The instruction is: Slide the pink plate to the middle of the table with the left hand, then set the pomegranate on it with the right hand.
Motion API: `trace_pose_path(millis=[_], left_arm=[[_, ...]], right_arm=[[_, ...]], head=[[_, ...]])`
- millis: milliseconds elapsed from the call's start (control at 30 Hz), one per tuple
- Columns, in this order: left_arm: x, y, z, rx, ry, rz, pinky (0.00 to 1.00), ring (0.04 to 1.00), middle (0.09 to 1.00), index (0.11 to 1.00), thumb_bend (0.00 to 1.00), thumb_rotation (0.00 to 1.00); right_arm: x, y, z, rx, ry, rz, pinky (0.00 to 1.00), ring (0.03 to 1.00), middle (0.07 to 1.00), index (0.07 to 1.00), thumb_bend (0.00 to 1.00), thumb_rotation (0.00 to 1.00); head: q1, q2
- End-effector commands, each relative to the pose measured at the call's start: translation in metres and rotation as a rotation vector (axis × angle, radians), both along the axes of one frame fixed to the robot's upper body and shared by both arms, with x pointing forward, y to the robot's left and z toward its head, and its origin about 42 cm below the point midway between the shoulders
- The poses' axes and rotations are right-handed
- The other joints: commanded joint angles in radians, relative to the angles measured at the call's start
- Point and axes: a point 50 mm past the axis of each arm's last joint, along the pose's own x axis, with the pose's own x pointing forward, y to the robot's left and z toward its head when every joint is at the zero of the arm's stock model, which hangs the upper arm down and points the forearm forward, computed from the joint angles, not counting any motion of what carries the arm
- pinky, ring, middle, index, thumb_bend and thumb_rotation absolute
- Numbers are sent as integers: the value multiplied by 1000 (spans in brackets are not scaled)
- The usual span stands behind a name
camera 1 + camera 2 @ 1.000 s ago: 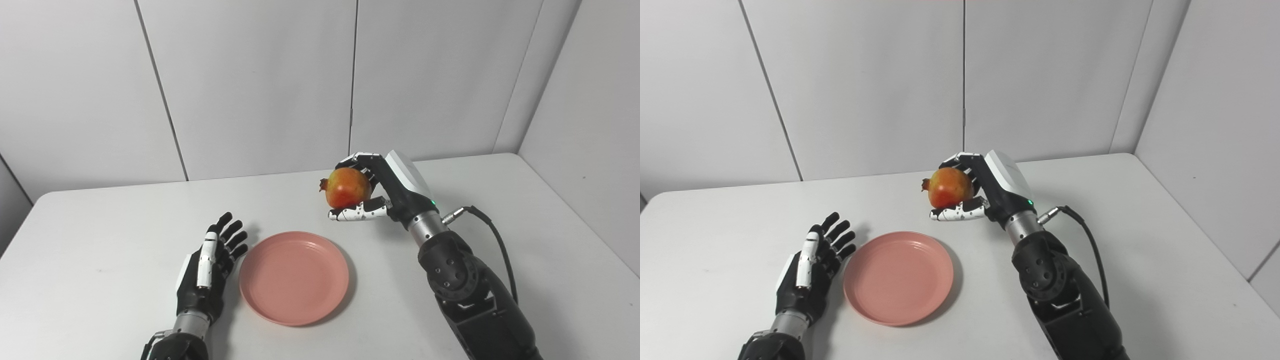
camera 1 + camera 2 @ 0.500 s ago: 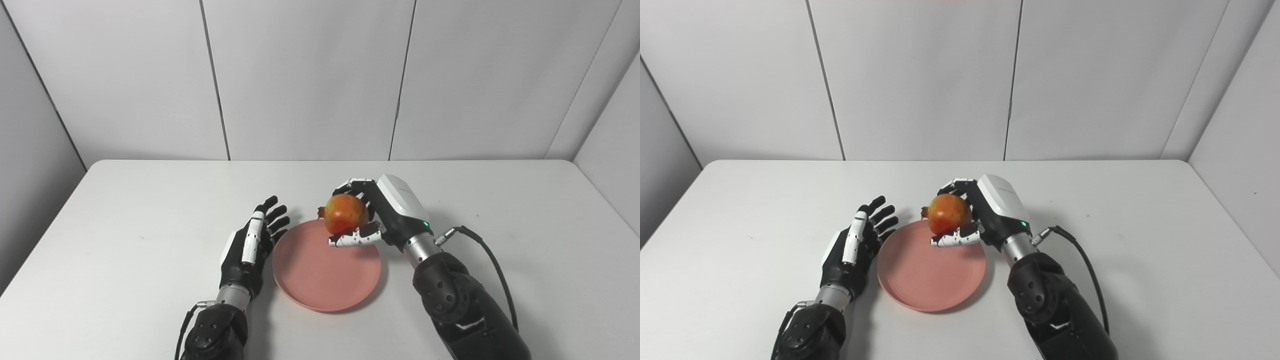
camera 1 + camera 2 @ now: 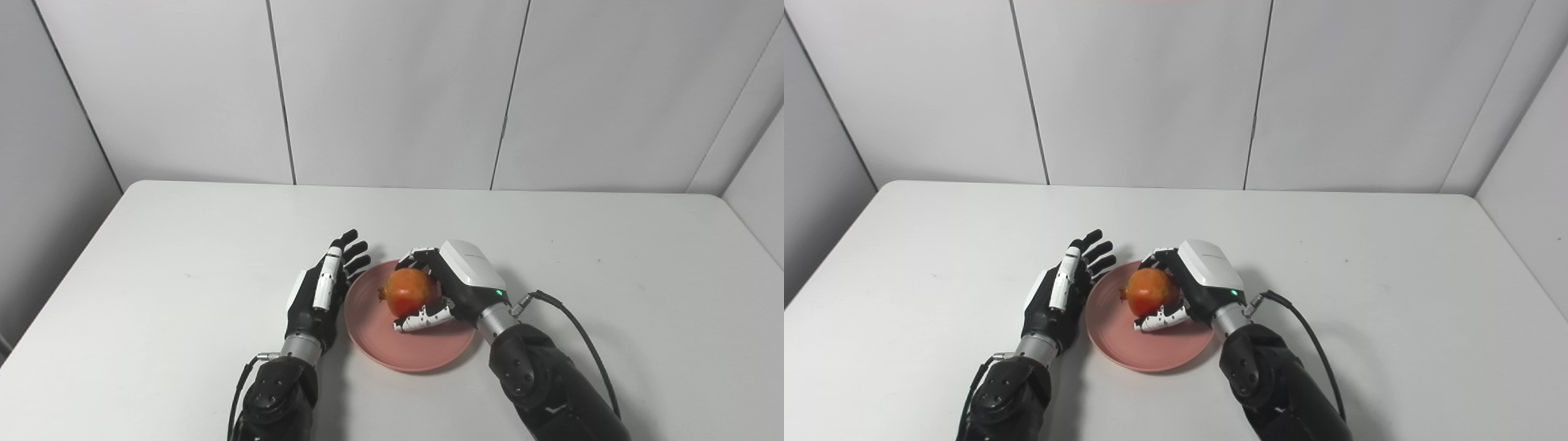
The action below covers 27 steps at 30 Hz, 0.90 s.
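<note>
The pink plate [image 3: 398, 352] lies near the middle of the white table [image 3: 153, 275]. A red-orange pomegranate [image 3: 408, 291] is held over the plate's middle by my right hand [image 3: 450, 291], whose fingers and thumb are shut around it. Whether the fruit touches the plate I cannot tell. My left hand [image 3: 321, 294] lies open beside the plate's left rim, fingers spread and pointing away, holding nothing. The right eye view shows the same: pomegranate [image 3: 1150, 292], plate [image 3: 1133, 355], left hand [image 3: 1062, 297], right hand [image 3: 1194, 288].
A black cable [image 3: 582, 340] loops from my right wrist over the table. Grey wall panels [image 3: 392, 92] close the table's far and side edges.
My right hand has carried the pomegranate down and toward me, from beyond the plate to over its middle. The camera view has shifted. My left hand stays open beside the plate.
</note>
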Motion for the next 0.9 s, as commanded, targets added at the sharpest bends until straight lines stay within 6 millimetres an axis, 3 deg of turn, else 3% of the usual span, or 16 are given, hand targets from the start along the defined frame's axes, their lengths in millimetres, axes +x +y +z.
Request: trace_pose_path(millis=[0, 267, 533, 700, 867], left_arm=[[9, -8, 16, -3, -62, -8, 839, 859, 874, 861, 407, 1000], [9, -10, 17, -5, -61, -3, 828, 853, 866, 854, 406, 1000], [10, -11, 17, -4, -56, -2, 830, 852, 864, 853, 400, 1000], [10, -10, 17, -10, -60, 1, 833, 849, 863, 854, 399, 1000], [11, -10, 16, -3, -60, 1, 827, 849, 864, 858, 409, 1000]], right_arm=[[10, 12, 25, -6, -118, 61, 191, 268, 362, 544, 492, 101], [10, 16, 18, -28, -132, 69, 154, 226, 324, 530, 499, 108], [9, 14, 21, -70, -128, 74, 225, 317, 426, 576, 528, 162], [8, 13, 24, -114, -133, 87, 306, 416, 529, 639, 655, 270], [4, 11, 30, -196, -93, 88, 314, 435, 561, 710, 749, 346]], head=[[1, 0], [4, 2], [3, 3], [2, 2], [0, 1]])
